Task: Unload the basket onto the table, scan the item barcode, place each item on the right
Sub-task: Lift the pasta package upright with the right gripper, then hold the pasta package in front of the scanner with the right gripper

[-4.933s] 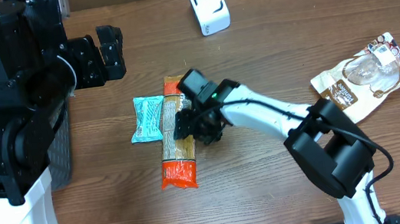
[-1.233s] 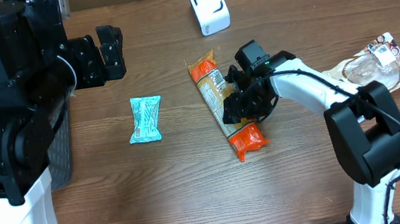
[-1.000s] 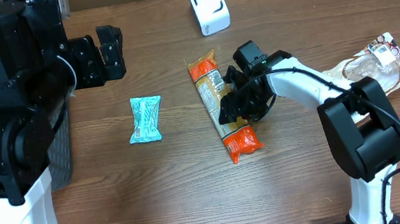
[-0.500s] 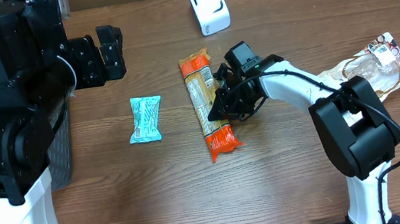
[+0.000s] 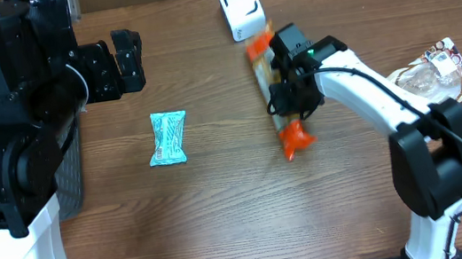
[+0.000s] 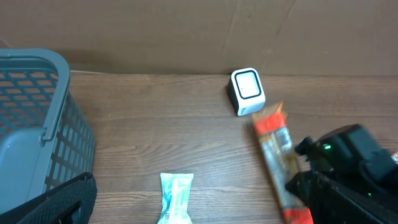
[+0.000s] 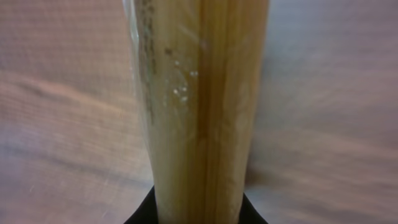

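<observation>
A long pasta packet (image 5: 280, 123) with orange ends hangs above the table, and my right gripper (image 5: 286, 95) is shut on its middle. The packet's upper orange end lies just below and right of the white scanner (image 5: 241, 8). In the right wrist view the packet (image 7: 199, 93) fills the middle, running up from between the black jaws. The left wrist view shows the scanner (image 6: 247, 92) with the packet (image 6: 275, 142) just to its lower right. No barcode shows. My left gripper (image 5: 127, 61) stands open and empty at the left, well away from the packet.
A teal snack packet (image 5: 169, 138) lies on the wood left of centre. A brown and white bag (image 5: 425, 86) lies at the right edge. A grey basket (image 6: 37, 124) stands at the far left, beside the left arm's base.
My right gripper has shut on the pasta packet, lifted it off the table and carried it back and to the right, up to the scanner. The left arm has not moved.
</observation>
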Robot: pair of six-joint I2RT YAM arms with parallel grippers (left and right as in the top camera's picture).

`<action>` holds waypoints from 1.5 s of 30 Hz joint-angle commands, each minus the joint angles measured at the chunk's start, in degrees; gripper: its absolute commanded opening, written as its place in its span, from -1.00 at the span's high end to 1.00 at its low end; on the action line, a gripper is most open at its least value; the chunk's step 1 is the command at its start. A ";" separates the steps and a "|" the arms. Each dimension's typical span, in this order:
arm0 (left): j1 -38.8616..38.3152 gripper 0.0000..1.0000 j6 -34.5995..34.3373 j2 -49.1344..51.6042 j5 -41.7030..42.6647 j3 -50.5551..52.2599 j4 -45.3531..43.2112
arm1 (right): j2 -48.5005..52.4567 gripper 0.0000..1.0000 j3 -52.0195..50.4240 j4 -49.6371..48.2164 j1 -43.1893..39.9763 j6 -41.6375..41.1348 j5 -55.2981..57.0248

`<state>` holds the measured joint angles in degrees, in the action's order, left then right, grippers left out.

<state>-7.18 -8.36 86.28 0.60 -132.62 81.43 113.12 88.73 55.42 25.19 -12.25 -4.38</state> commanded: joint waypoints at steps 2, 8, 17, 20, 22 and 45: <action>-0.13 -1.00 1.09 0.35 -0.61 0.04 -0.17 | -7.15 0.93 4.04 -2.73 2.08 7.19 9.20; -0.13 -0.99 1.09 0.35 -0.61 0.04 -0.17 | -9.75 0.93 4.09 -4.28 2.08 11.47 -0.70; -0.13 -0.99 1.09 0.35 -0.61 0.04 -0.17 | -20.57 0.93 7.02 -4.11 1.66 16.98 -23.32; -0.13 -0.99 1.09 0.35 -0.61 0.04 -0.17 | -23.21 0.93 7.06 -4.26 1.64 17.27 -25.40; -0.13 -0.99 1.09 0.35 -0.61 0.04 -0.17 | -24.30 0.93 7.06 -4.04 1.64 17.29 -27.23; -0.13 -1.00 1.09 0.35 -0.61 0.04 -0.15 | -21.84 0.93 17.09 -11.61 4.22 18.53 14.14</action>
<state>-7.18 -8.36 86.28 0.60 -132.62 81.45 90.00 103.07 47.24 28.08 4.69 -12.69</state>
